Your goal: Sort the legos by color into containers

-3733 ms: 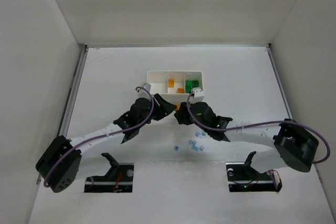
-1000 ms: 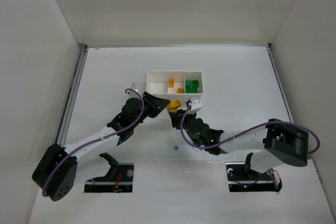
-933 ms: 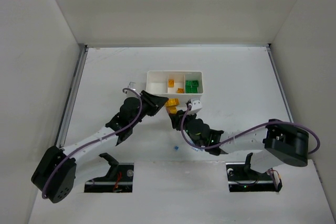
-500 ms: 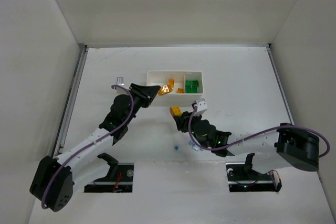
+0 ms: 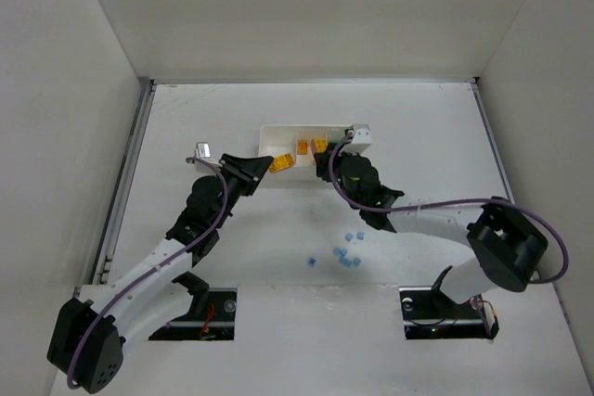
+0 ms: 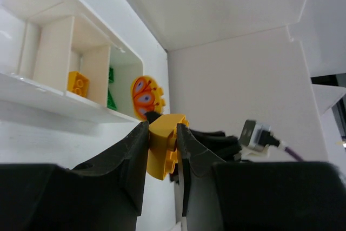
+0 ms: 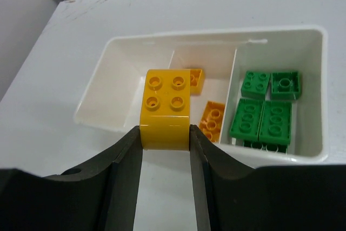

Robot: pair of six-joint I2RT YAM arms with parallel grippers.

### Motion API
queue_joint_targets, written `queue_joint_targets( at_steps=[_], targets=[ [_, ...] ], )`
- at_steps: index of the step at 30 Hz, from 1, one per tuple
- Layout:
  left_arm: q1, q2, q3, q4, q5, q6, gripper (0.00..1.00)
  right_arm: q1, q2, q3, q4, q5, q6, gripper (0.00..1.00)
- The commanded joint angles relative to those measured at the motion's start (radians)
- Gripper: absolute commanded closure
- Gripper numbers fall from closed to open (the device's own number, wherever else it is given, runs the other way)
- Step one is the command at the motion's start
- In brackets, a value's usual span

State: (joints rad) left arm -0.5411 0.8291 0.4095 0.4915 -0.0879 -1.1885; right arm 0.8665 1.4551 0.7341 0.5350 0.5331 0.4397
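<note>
The white tray (image 5: pixel 278 130) has three compartments. In the right wrist view its left compartment (image 7: pixel 124 87) holds nothing, the middle one holds two yellow-orange bricks (image 7: pixel 212 118) and the right one holds several green bricks (image 7: pixel 265 109). My right gripper (image 7: pixel 165 133) is shut on a yellow brick (image 7: pixel 165 106) just above the tray's near wall; it also shows in the top view (image 5: pixel 322 149). My left gripper (image 6: pixel 162 133) is shut on another yellow brick (image 6: pixel 161 147), held near the tray's front left (image 5: pixel 281 162). Several small blue bricks (image 5: pixel 348 249) lie on the table.
In the left wrist view the tray's front wall (image 6: pixel 54 98) is at left, with an orange patterned piece (image 6: pixel 146 96) and the right arm (image 6: pixel 216 139) just behind my held brick. White enclosure walls ring the table.
My right gripper has carried a yellow brick up to the tray. My left gripper has moved up and left with its yellow brick.
</note>
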Motion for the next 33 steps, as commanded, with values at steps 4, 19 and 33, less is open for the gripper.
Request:
queue_joint_targets(
  at_steps=[4, 19, 33],
  targets=[
    [0.014, 0.005, -0.020, -0.013, -0.030, 0.070, 0.91, -0.057, 0.132, 0.139, -0.010, -0.059, -0.024, 0.54],
    [-0.055, 0.313, 0.179, 0.033, -0.095, 0.256, 0.91, -0.059, -0.168, -0.135, -0.016, 0.002, 0.085, 0.62],
    [-0.128, 0.751, 0.607, -0.051, -0.260, 0.592, 0.90, -0.007, -0.469, -0.337, -0.152, 0.010, 0.156, 0.66]
  ],
)
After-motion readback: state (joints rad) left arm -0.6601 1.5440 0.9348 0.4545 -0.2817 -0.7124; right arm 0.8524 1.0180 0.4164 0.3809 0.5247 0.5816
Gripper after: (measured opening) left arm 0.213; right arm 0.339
